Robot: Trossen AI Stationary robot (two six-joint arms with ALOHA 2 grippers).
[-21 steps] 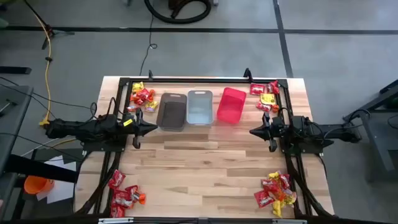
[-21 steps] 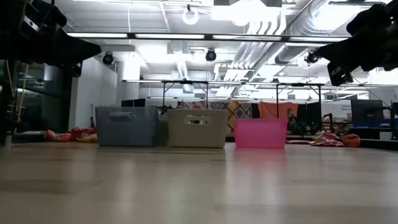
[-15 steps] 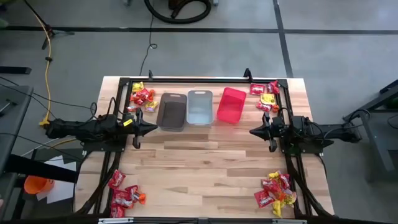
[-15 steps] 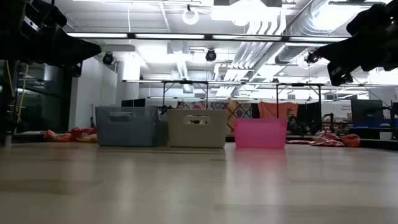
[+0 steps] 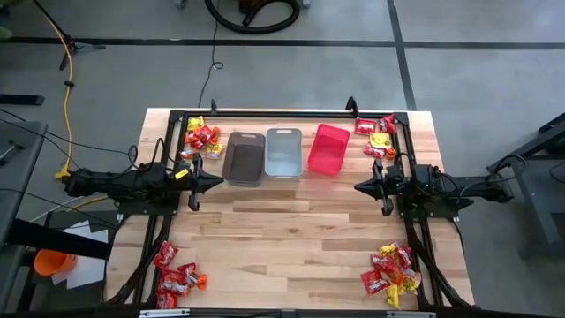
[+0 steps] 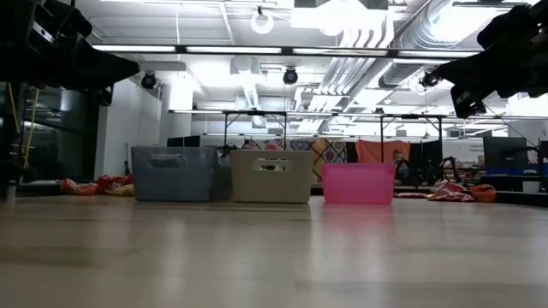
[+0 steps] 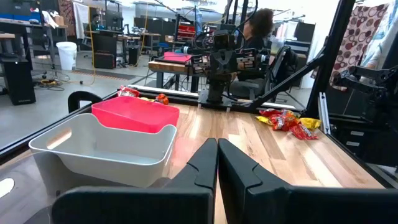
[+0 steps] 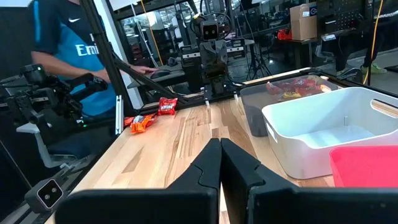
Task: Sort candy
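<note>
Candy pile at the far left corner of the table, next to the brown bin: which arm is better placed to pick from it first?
Probably the left. The left gripper, shut, hovers just in front of that candy pile and the brown bin. The right gripper, also shut, waits across the table.

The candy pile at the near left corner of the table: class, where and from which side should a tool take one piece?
Take a piece at the edge of the candy pile, across its narrow body, from straight above: the wrappers lie flat and overlap, so a side approach would likely push them.
</note>
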